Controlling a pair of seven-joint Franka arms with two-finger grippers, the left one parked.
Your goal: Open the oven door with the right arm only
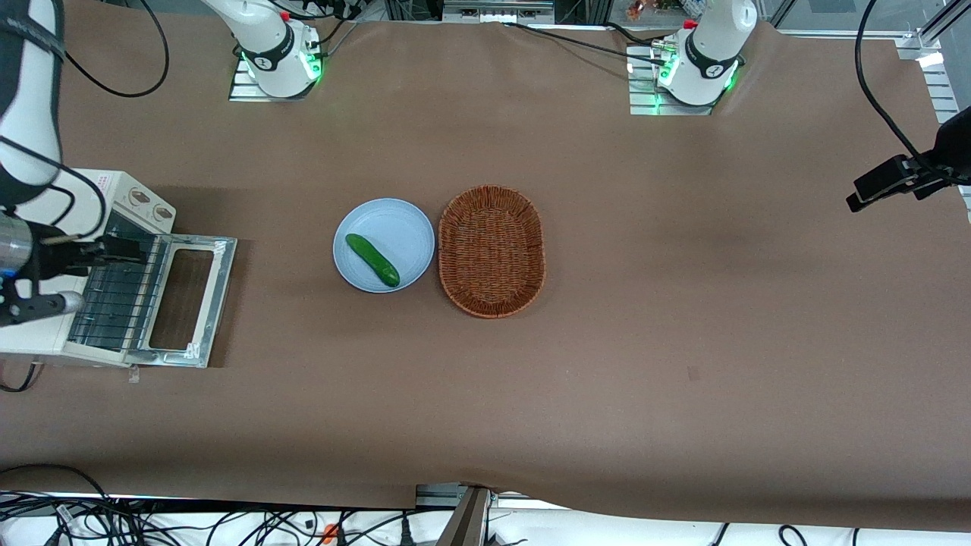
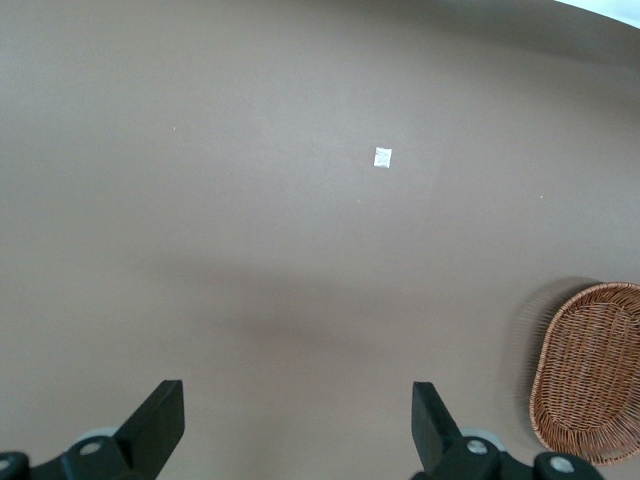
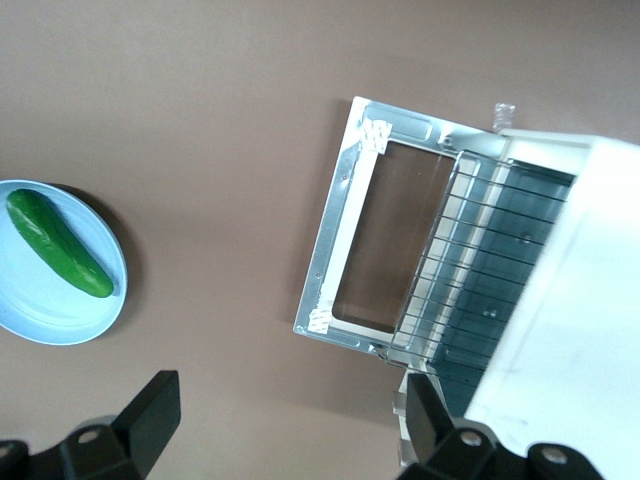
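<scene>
Right wrist view: end effector (image 3: 285,425) wide apart, empty, above oven door (image 3: 340,235).

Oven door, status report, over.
Gripper open, holding nothing, above the toaster oven. Oven door folded down flat, rack exposed. Plate with cucumber nearby, not obstructing.
</scene>
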